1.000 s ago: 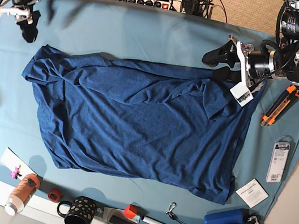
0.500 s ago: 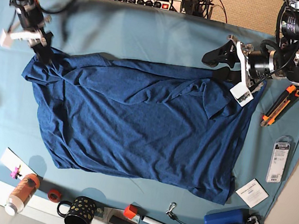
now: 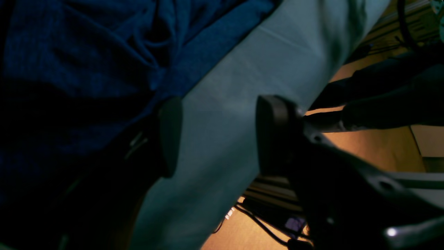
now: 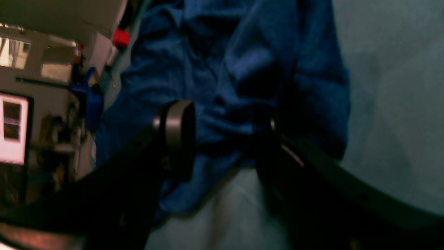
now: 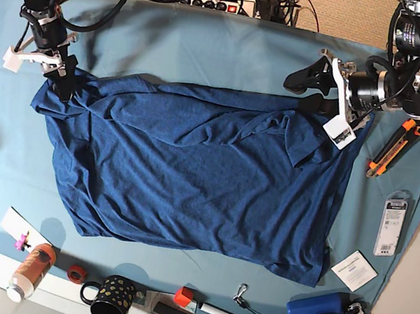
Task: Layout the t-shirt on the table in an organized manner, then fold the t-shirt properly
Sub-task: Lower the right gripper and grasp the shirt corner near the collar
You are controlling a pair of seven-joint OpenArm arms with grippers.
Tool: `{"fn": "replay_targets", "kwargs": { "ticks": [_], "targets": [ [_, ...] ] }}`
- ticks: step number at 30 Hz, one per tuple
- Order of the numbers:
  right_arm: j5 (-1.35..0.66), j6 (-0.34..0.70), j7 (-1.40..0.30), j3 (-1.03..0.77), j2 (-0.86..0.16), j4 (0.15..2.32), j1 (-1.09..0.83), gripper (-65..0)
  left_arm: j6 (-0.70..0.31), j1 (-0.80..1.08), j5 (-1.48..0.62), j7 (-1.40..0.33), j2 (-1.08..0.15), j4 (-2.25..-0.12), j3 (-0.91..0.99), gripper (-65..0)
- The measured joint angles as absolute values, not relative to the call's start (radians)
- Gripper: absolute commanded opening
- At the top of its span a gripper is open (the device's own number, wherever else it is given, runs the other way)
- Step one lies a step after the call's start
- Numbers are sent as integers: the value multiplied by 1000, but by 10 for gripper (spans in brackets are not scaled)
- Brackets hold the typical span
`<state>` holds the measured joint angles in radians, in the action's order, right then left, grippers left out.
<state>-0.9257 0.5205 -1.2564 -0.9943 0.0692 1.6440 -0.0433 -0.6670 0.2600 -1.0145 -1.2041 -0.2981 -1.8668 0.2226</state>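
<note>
Above t-shirt [image 4: 242, 69] corner — jaws apart

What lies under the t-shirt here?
Only the table's teal cloth shows around the t-shirt; whatever lies beneath its spread body is covered and cannot be seen.

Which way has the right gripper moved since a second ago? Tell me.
Yes. The right gripper has come down from the bare table near the far corner to above the t-shirt corner; jaws open and empty.

The t-shirt [image 5: 192, 170] lies spread on the table [image 5: 196, 50], grippers at its corners.
</note>
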Motion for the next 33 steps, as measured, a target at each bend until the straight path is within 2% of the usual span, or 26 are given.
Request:
{"fn": "replay_targets", "kwargs": {
  "ticks": [4, 7, 12, 21, 29, 33],
  "targets": [
    [-902, 543, -1313, -900, 4, 1644, -42, -298, -667, 260, -1014, -1205, -313, -1867, 223, -333],
    [-867, 537, -1294, -878, 0, 1645, -41, -296, -667, 260, -1015, -1204, -310, -1867, 223, -333],
    [-865, 471, -1301, -894, 3, 1645, -41, -296, -667, 260, -1015, -1204, -310, -1867, 223, -333],
    [-978, 490, -1309, -1124, 14, 1645, -44, -296, -667, 260, -1015, -1204, -311, -1867, 223, -333],
    [-965, 444, -1279, -1091, 0, 1645, -49, -296, -667, 260, -1015, -1204, -311, -1867, 223, -333],
    [-860, 441, -1283, -1079, 1, 1645, -51, -296, -667, 260, -1015, -1204, -310, -1867, 223, -333]
  ]
}}
